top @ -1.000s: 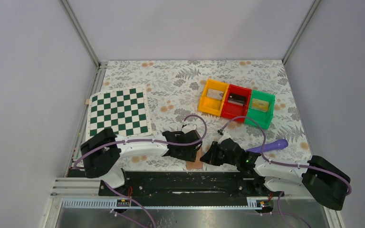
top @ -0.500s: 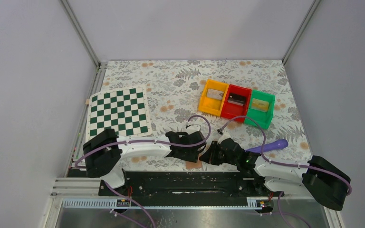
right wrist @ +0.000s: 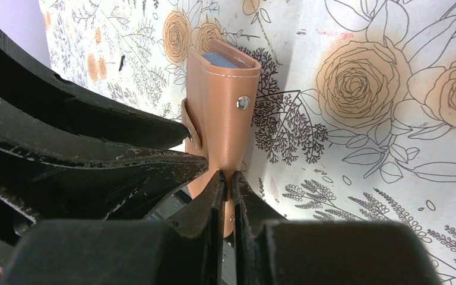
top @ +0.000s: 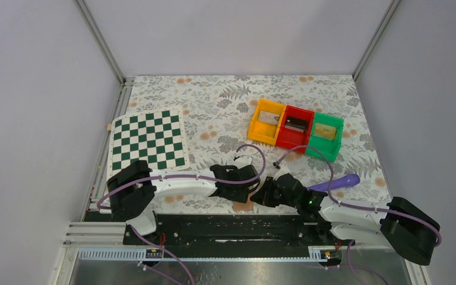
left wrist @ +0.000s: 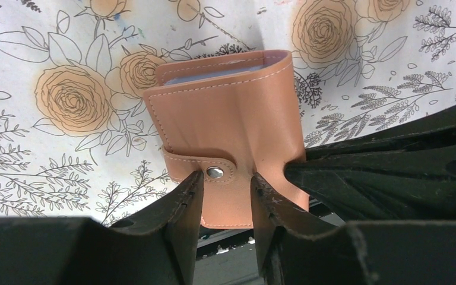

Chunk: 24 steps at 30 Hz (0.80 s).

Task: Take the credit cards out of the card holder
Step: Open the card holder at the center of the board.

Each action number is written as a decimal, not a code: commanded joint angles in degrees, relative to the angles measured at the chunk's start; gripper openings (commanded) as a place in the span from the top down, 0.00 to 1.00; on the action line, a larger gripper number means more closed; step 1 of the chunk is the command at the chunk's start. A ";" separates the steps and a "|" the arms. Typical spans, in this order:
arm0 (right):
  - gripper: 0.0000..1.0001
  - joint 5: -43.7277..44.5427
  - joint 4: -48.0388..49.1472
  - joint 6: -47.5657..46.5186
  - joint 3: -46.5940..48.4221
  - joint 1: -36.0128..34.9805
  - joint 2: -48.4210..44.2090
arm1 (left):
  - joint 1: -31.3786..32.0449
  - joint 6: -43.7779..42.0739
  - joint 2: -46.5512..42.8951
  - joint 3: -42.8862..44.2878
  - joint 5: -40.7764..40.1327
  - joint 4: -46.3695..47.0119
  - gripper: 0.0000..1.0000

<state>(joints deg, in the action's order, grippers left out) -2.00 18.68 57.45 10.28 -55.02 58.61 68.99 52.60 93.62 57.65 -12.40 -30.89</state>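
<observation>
Right jaws pinch the card holder (right wrist: 222,113), blue card (right wrist: 218,59) inside; left jaws closing.

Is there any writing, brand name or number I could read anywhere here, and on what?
None can be read.
The card holder shows plain leather and a metal snap, no lettering.
The chessboard has squares only, no letters or numbers.
Whatever lies in the coloured bins is too small to read.
</observation>
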 commanded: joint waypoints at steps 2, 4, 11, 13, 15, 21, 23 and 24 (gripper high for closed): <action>1.00 1.35 3.37 0.39 -0.02 -0.43 -2.57 | -0.08 0.95 0.69 -0.91 -5.84 -5.40 0.66; 1.00 1.53 3.11 0.29 0.00 -0.44 -2.87 | -0.06 0.99 0.90 -1.35 -5.32 -4.83 0.68; 1.00 1.56 2.60 0.02 0.26 -0.43 -3.24 | -0.09 0.10 3.25 -0.11 -5.06 -3.24 0.84; 1.00 1.72 2.40 -0.13 0.22 -0.43 -3.18 | -0.08 0.01 2.86 -0.25 -5.61 -3.21 0.94; 1.00 1.69 2.18 -0.14 0.13 -0.43 -3.36 | -0.22 -0.11 1.87 -0.34 -6.30 -3.86 1.00; 1.00 4.30 1.69 -0.06 -0.52 -0.43 -4.26 | -1.82 -0.07 -2.71 -0.89 -9.99 -7.63 1.00; 1.00 4.62 0.99 -0.31 -0.53 -0.43 -4.58 | -2.39 0.00 -4.17 -1.40 -10.85 -8.30 1.00; 1.00 4.82 0.48 -0.46 -0.53 -0.43 -4.75 | -2.61 0.16 -4.96 -1.81 -11.22 -8.69 1.00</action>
<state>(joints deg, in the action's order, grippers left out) 0.19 18.90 57.47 9.74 -55.02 55.35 68.51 53.58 92.20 57.67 -15.99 -32.42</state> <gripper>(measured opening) 0.120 0.012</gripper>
